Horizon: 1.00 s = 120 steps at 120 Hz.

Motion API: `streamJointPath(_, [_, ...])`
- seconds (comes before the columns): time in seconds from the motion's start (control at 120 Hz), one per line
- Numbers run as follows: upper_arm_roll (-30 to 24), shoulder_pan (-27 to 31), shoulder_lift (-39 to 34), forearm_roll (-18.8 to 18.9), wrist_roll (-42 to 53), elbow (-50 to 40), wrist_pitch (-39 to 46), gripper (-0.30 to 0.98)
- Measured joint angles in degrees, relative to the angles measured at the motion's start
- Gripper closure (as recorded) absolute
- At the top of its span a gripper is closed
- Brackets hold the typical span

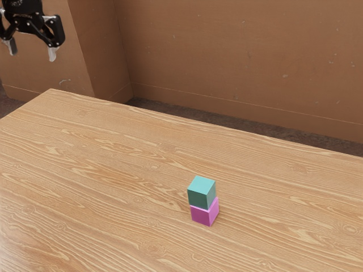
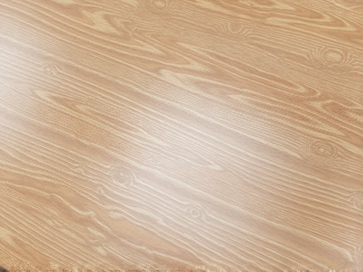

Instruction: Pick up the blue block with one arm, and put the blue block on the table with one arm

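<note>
High in the exterior view's upper left hangs my gripper (image 1: 33, 50), its two fingers wide apart with nothing between them, so it is open. A blue-green block (image 1: 202, 192) rests on top of a magenta block (image 1: 205, 212), which stands on the wooden table (image 1: 102, 170). Both blocks are far from the gripper, toward the exterior view's right and lower down. In the wrist view there is bare wood grain of the table (image 2: 181, 136).
Behind the table's far edge stands a brown wall (image 1: 238, 56), with a protruding corner at the exterior view's left. A dark strip of floor runs between table and wall.
</note>
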Motion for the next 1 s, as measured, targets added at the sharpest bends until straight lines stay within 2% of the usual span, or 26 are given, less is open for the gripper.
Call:
streamJointPath(0.083, [-0.1,-0.2,0.5,-0.1,-1.0,-0.1,-0.4,0.0])
streamJointPath(0.225, [-0.1,-3.8,0.4,-0.2,-2.1,-1.6,-1.2,0.0])
streamJointPath(0.333, [-1.2,-9.8,0.8,2.1,-1.2,-1.7,-1.7,0.0])
streamJointPath(0.442, [-0.8,-10.1,3.6,1.7,0.0,-1.4,-1.0,0.0])
streamJointPath(0.7, [-0.6,-1.9,12.3,-7.8,4.1,-4.3,9.2,0.0])
streamJointPath(1.0, [-0.7,-4.9,12.6,-17.9,7.7,-20.2,29.1,0.0])
